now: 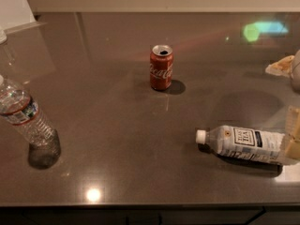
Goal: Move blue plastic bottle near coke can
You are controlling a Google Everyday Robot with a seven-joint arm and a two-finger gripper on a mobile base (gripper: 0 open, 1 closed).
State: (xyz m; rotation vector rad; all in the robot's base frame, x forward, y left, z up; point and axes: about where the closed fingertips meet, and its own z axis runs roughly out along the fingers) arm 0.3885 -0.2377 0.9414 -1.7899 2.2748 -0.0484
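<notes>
The blue plastic bottle [246, 144] lies on its side on the dark countertop at the right, white cap pointing left, its "TEA" label facing up. The coke can [161, 67] stands upright near the middle back, well apart from the bottle. My gripper [292, 136] shows only as a cream-coloured piece at the right edge, right at the bottle's base end. More of the arm [286, 65] shows above it at the right edge.
A clear ribbed water bottle [27, 120] with a red-and-blue band stands at the left. A white object [14, 6] sits at the back left corner. The counter's front edge [150, 204] runs along the bottom.
</notes>
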